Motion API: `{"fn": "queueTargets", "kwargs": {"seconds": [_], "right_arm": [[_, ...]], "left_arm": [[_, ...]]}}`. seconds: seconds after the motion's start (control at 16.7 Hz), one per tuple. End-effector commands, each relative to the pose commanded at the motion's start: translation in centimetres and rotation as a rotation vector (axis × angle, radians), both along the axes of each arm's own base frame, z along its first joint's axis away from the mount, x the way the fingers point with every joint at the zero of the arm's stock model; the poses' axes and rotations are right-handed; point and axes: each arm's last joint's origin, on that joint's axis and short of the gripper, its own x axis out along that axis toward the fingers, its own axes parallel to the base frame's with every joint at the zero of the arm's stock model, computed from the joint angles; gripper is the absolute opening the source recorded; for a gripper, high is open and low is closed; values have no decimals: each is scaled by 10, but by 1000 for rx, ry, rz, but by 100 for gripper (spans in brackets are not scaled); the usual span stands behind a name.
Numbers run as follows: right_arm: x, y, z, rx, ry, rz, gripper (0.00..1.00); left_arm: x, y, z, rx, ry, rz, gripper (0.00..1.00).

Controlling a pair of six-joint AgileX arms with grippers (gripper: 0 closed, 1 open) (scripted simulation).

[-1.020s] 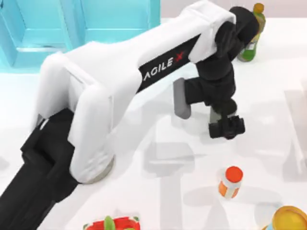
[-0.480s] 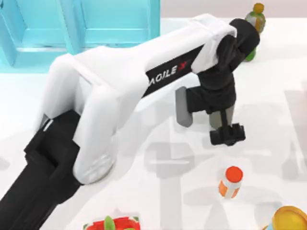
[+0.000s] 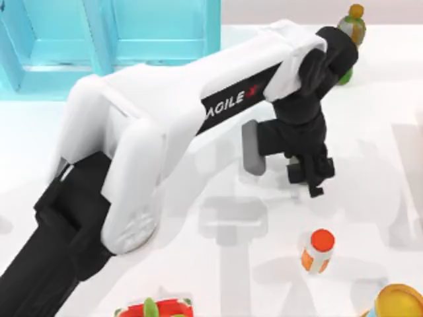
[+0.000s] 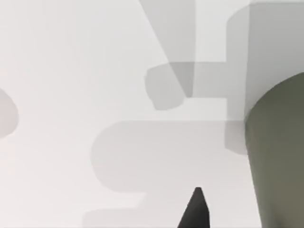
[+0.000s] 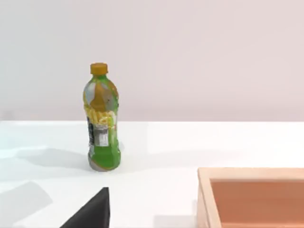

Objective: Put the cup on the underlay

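**Closing in on the cup — grasp not yet confirmed**

Sitting upright on the white table right of centre, the small dark grey-olive metallic tumbler cup (image 4: 280, 156) rises just beside one black fingertip of the left gripper (image 3: 310, 173). Half a second ago that gripper's fingers lay crosswise, nearer the table's front. Now it has turned and drawn in over the cup — likely the final approach. I cannot tell how wide the fingers stand, or whether they hold anything. Carrying to the underlay remains. The right arm idles, its wrist camera facing a green orange-capped bottle (image 5: 101, 123).
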Motion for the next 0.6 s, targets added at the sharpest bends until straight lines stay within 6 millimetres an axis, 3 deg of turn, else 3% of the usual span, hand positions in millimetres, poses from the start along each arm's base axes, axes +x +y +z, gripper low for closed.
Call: {"fn": "queueTargets", "kwargs": {"seconds": [0.18, 0.6], "right_arm": [[0, 0, 0, 0, 0, 0, 100], [0, 0, 0, 0, 0, 0, 100]], "left_arm": [[0, 0, 0, 0, 0, 0, 2], [0, 0, 0, 0, 0, 0, 0]]}}
